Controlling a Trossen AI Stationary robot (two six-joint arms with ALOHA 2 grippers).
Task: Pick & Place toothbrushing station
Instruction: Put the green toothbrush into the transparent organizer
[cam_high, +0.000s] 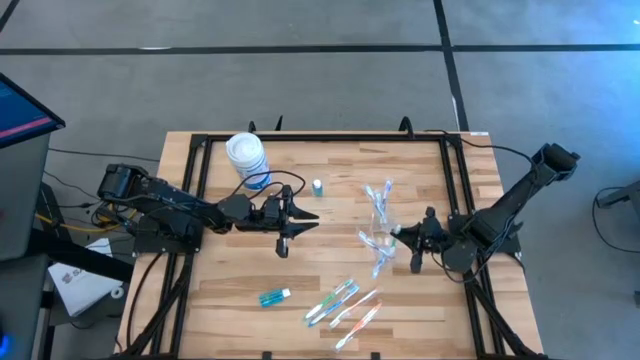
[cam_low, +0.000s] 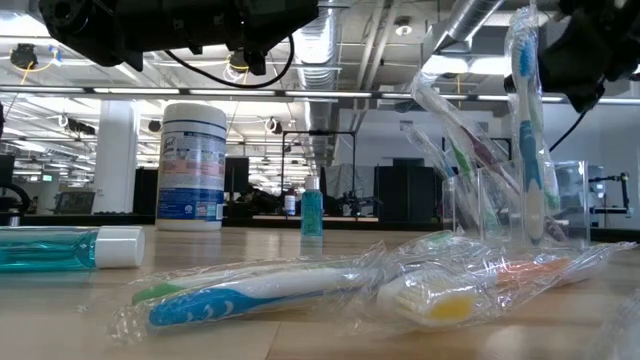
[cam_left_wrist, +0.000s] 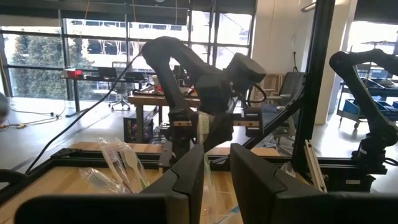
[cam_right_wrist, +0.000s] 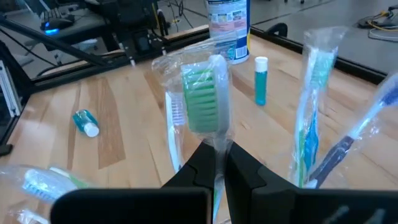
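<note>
A small clear cup (cam_high: 378, 238) stands right of the table's centre and holds several wrapped toothbrushes (cam_high: 378, 195), heads up; it also shows in the low view (cam_low: 490, 200). My right gripper (cam_high: 402, 238) is at the cup's right side, shut on a wrapped green toothbrush (cam_right_wrist: 200, 93). My left gripper (cam_high: 300, 220) hovers left of centre, open and empty (cam_left_wrist: 216, 180). Several wrapped toothbrushes (cam_high: 345, 300) lie flat near the front edge. One teal tube (cam_high: 273, 297) lies on its side. Another teal tube (cam_high: 317, 187) stands upright. My right gripper pinches the green toothbrush between its two fingers just below the head (cam_right_wrist: 216, 146), through the clear wrapper. The fingers come level from the table's right side and lie across the brush. The brush stands upright, head up; the gripper hides its lower end.
A white canister with a blue label (cam_high: 247, 158) stands at the far left of the table. A black frame rail (cam_high: 455, 200) runs along the table's right side, behind my right gripper. Bare wood lies between my left gripper and the cup.
</note>
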